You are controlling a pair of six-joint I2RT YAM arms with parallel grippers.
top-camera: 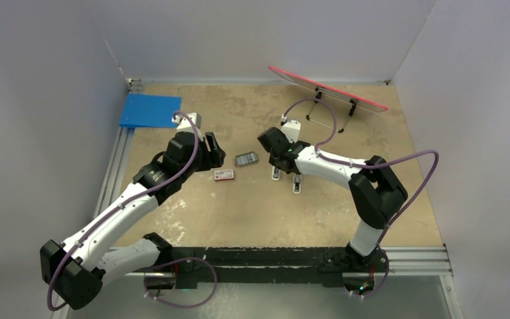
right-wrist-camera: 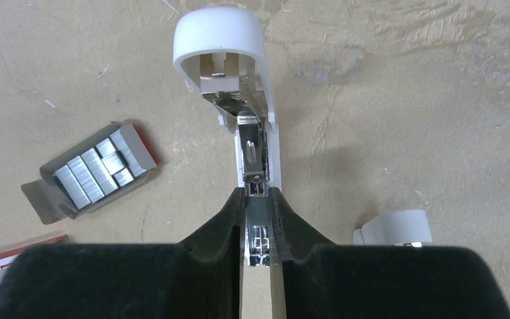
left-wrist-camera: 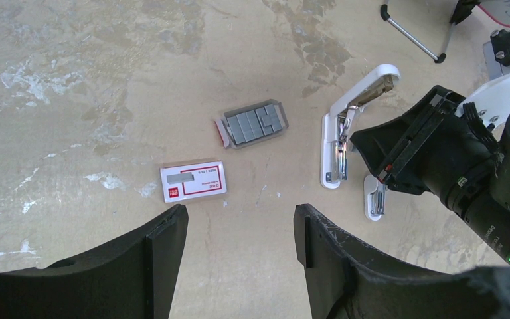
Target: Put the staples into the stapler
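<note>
Clamping a staple strip over the stapler (right-wrist-camera: 253,133) — right tool (right-wrist-camera: 257,203), staples (right-wrist-camera: 96,174) nearby.

Near end of stapler (right-wrist-camera: 252,139) visible outside right gripper (right-wrist-camera: 257,198)

On the tan tabletop (top-camera: 239,212), the right gripper (top-camera: 280,165) sits low over the white stapler (top-camera: 275,175), with a small white piece (top-camera: 297,185) just beside it. The grey staples (top-camera: 246,159) lie between the two grippers, and a red-and-white box (top-camera: 224,175) lies near them. The left gripper (top-camera: 217,154) hangs just left of the staples. A flat blue sheet (top-camera: 149,110) lies in the far-left corner.
</note>
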